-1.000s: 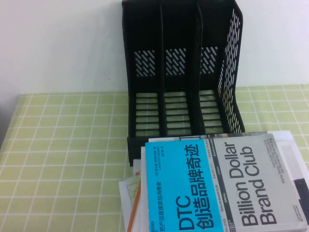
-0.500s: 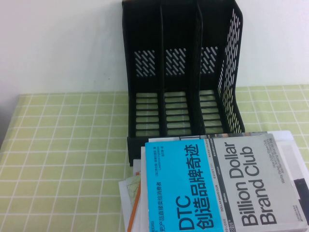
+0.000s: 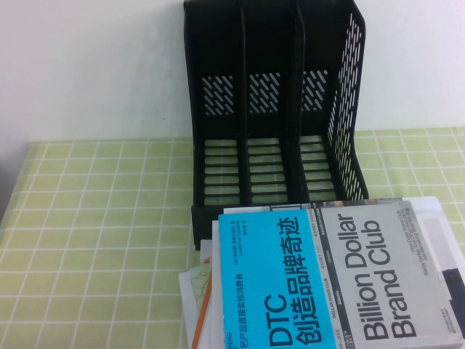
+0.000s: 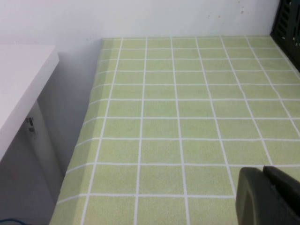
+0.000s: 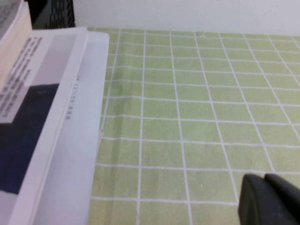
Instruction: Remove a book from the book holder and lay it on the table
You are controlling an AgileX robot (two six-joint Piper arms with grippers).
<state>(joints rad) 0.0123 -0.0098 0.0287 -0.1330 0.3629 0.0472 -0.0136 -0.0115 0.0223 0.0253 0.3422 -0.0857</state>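
On the left, the left gripper (image 4: 269, 197) hangs low over bare green desk (image 3: 94, 240), well clear of everything; its fingers are closed. In the middle, the book holder (image 3: 272, 116) stands with all three compartments empty, and the book (image 3: 320, 276) already lies flat atop a pile just before it. On the right, the right gripper (image 5: 272, 199) is closed on nothing beside that pile, so little seems left but keeping both arms clear.

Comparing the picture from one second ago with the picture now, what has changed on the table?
Nothing visibly changed. The book lies flat on the pile in front of the book holder, whose three compartments are empty. The left gripper and the right gripper, shut, hang low over the table, holding nothing.
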